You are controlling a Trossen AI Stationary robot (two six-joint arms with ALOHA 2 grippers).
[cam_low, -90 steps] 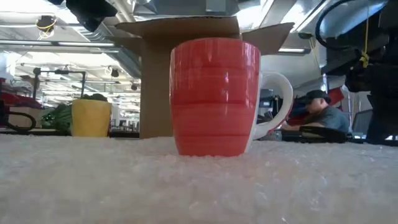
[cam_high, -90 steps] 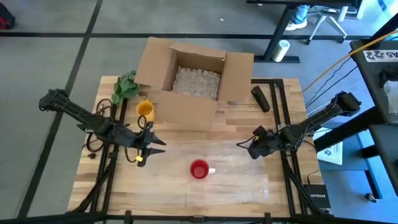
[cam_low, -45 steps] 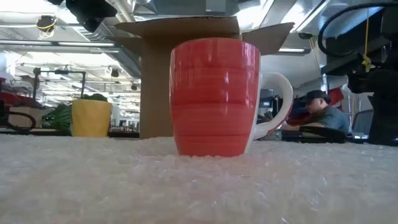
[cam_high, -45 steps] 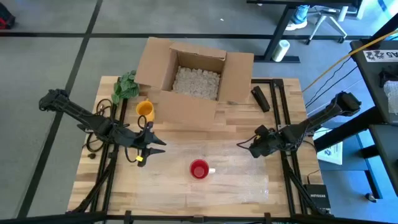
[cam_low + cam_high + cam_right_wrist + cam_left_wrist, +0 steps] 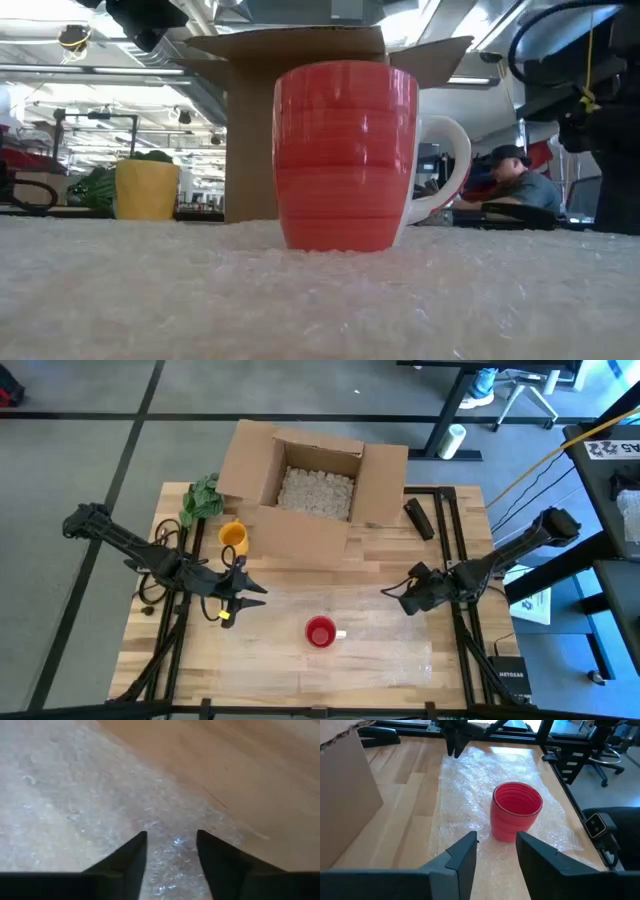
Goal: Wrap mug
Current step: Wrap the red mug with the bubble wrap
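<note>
Standing upright, red mug (image 5: 320, 632), handle rightward

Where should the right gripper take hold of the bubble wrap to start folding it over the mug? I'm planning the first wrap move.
Likely the bubble wrap's right edge, approached low from the right. The sheet lies flat on the table, the red mug stands upright on it, and the open right gripper is near that side. The left gripper is open at the sheet's left.
</note>
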